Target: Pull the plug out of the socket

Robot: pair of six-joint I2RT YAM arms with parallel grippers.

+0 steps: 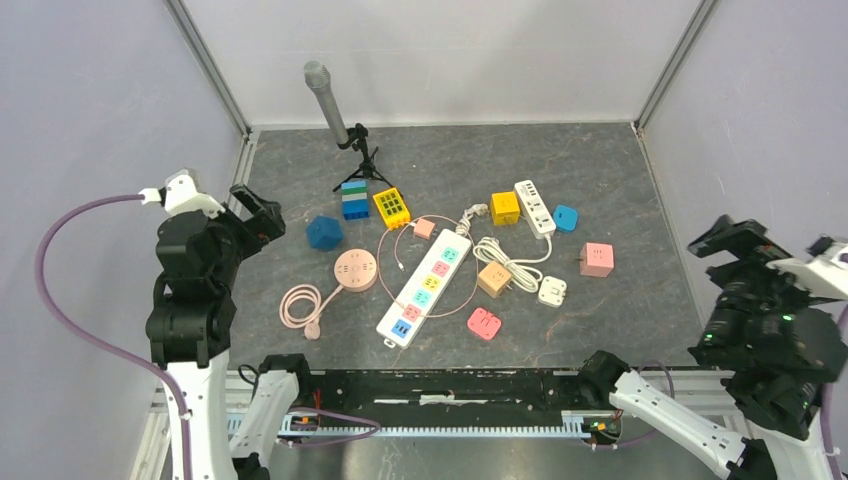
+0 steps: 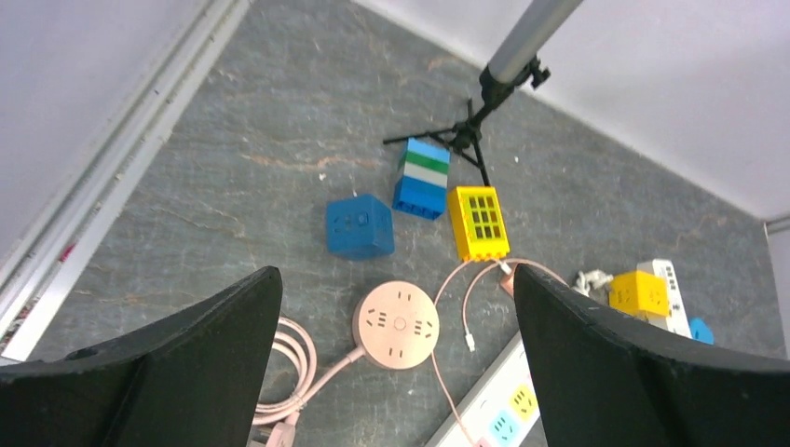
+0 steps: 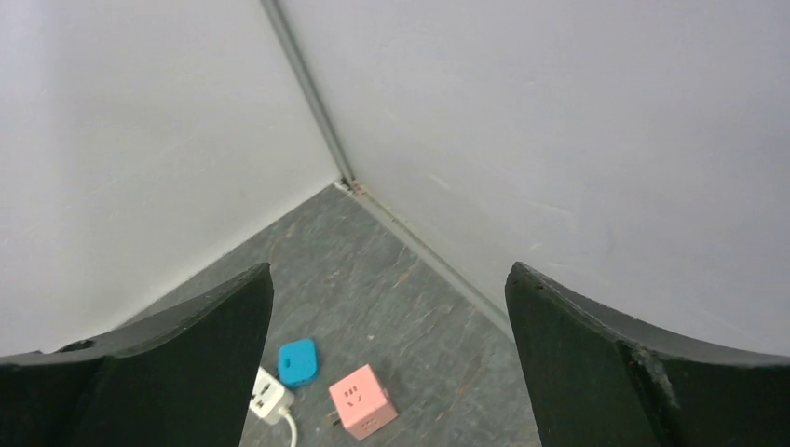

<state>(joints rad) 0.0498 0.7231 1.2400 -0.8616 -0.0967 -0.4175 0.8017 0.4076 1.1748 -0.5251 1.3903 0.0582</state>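
The left end effector (image 2: 396, 275) and right end effector (image 3: 389, 270) stood spread and empty, well apart from the white plug (image 1: 507, 286), apparently seated in the tan cube socket (image 1: 490, 279) right of centre on the desk (image 1: 600, 170); judged light and rigid, it warranted a pinch across its body, not its limp cord (image 1: 512, 257).

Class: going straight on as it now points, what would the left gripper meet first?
Probably the back wall, well beyond the round pink socket centred ahead of the left gripper in its wrist view; depth unclear.
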